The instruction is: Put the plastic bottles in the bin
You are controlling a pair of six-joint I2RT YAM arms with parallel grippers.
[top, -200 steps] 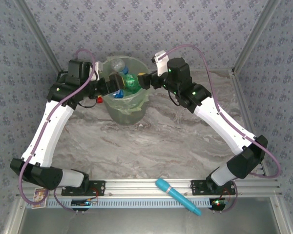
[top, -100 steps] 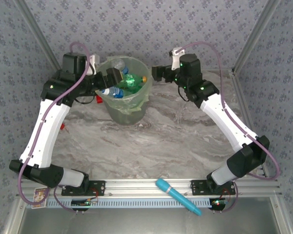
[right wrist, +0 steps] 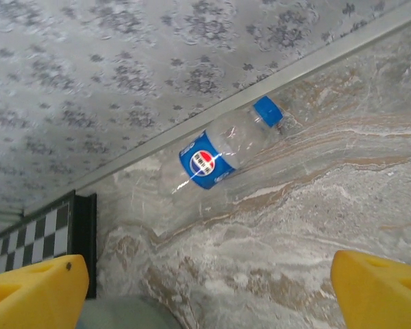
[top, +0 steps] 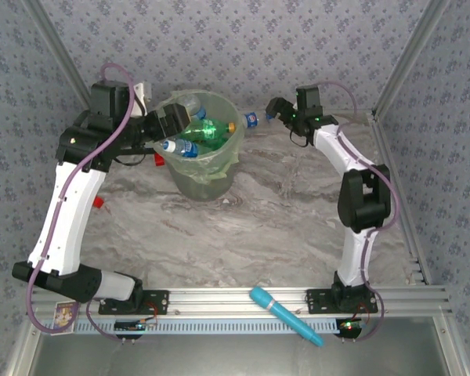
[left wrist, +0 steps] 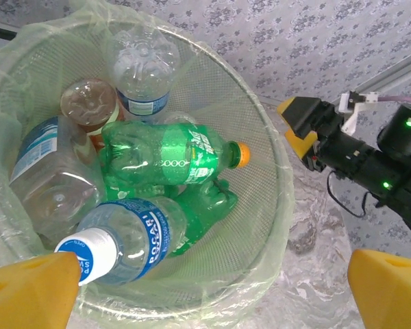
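Left gripper [left wrist: 205, 291] hangs wide open over the bin [left wrist: 250, 205] — right gripper [right wrist: 209, 295], also spread wide, faces a blue-capped bottle [right wrist: 222, 147] on the table [right wrist: 315, 205].

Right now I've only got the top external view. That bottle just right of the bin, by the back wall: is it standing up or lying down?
Observer: Lying down. The right wrist camera shows the clear bottle on its side on the table along the foot of the wall.
Operator: Is the right gripper on it?
Observer: No. Its fingers stand wide apart, short of the bottle, with nothing between them.
Operator: Any room in the bin?
Observer: The left wrist camera shows a green bottle with an orange cap lying on top of the pile, below the rim.
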